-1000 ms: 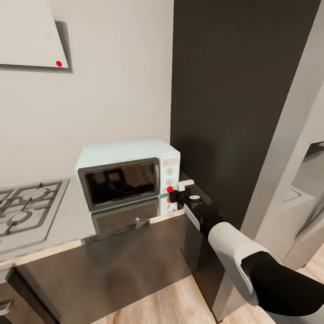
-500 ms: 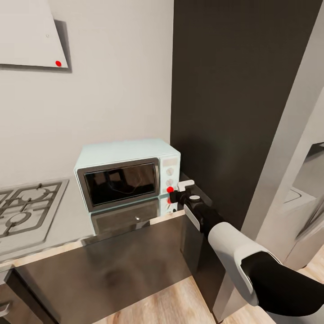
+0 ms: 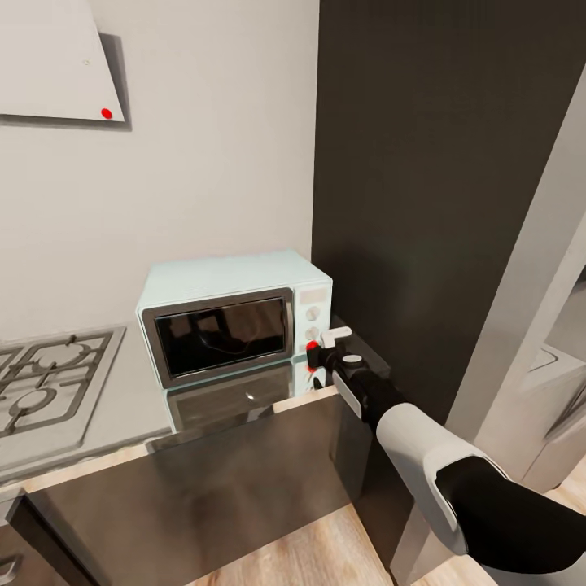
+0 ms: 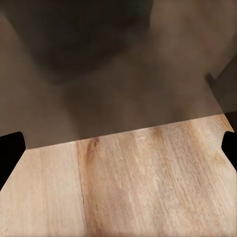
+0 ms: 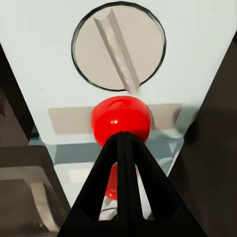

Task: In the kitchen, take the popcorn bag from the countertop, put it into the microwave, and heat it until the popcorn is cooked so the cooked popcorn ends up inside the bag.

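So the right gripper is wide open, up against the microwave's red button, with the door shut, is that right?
Not quite: the right gripper is shut, its fingers pressed together at the red button, as the right wrist view shows. The microwave door is indeed shut.

No legible text, brand, number or sign found on any surface. Microwave [image 3: 236,325] control panel carries two white knobs [image 3: 311,314] but no readable markings; the close right wrist view of one knob [image 5: 118,45] shows a plain face, unlabelled. Countertop [image 3: 122,399] and cabinet fronts [image 3: 212,488] unmarked.
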